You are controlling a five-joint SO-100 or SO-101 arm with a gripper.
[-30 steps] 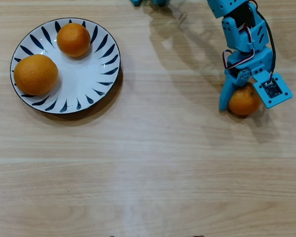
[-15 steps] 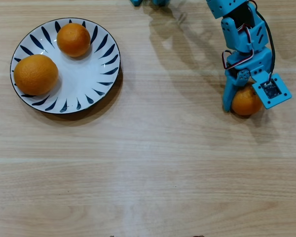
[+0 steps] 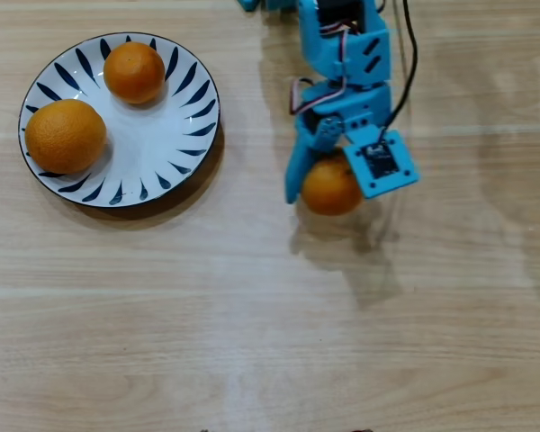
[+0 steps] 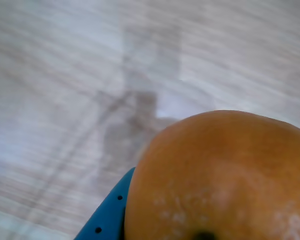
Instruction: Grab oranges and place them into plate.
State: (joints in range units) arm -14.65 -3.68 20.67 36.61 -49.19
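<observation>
Filling the wrist view, the third orange [image 4: 220, 175] sits pinched between the blue jaws of the gripper [image 3: 331, 184], carried clear of the wooden table [image 3: 252, 315] so it can travel. Well to its left in the overhead view waits the plate [image 3: 153, 144], already holding the larger orange [image 3: 65, 136] and a smaller orange [image 3: 134, 72], with bare white room beside them for this one.

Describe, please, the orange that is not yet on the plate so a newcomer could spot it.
Overhead, look right of the round white blue-stroked plate on the wooden table. The round orange fruit sits between the blue gripper's jaws; unlike the two oranges on the plate, it is held.
</observation>
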